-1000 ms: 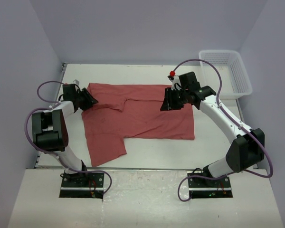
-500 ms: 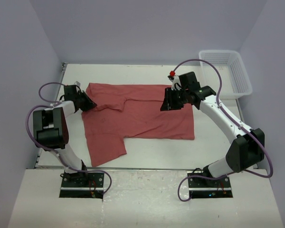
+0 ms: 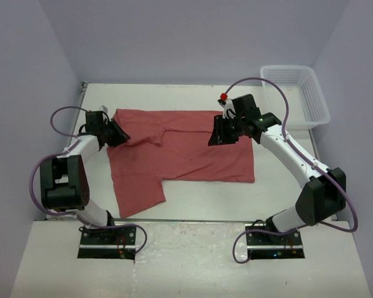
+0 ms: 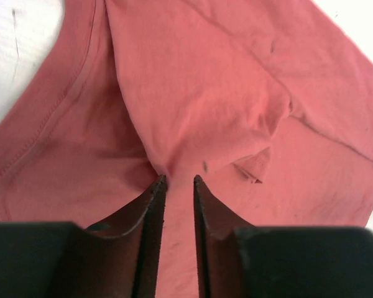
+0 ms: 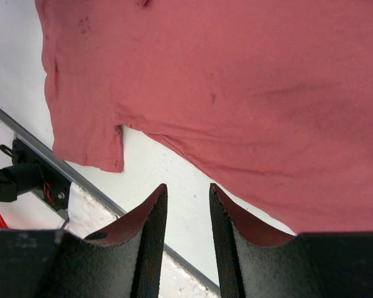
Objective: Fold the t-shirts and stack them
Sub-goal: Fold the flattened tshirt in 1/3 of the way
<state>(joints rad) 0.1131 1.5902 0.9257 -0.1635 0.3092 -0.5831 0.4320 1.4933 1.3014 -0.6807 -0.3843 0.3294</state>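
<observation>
**1. Condition of the work**
The brick-red t-shirt (image 3: pixel 193 152) lies spread on the white table (image 3: pixel 199 202) between the 2 arms, with 1 sleeve (image 3: pixel 137 189) pointing toward the bases. The white mesh basket (image 3: pixel 285 68) stands well apart at the far right corner.

**2. Grippers**
- The left gripper (image 4: pixel 178 180) sits at the shirt's far left edge. Its fingers stand a narrow gap apart, and the cloth puckers up toward their tips. I cannot tell whether a fold is pinched or merely touched.
- The right gripper (image 5: pixel 188 189) hovers above the right part of the shirt, jaws apart, with nothing between them.

**3. Step in hand (my judgement)**
I read this step as letting go of the cloth at the left edge.

**4. Procedure**
1. I confirm a new left grip before any travel by raising the gripper slightly. The pucker should follow the fingertips.
2. The fabric looks thin, so a pinch may catch 2 layers. I check that only the intended layer rises.
3. I bring the right gripper down onto the matching edge. Lifting 1 side alone would likely skew the fold.
4. I keep the lift low and the carry slow, so that the trailing cloth does not drag the rest of the shirt across the table.
</observation>
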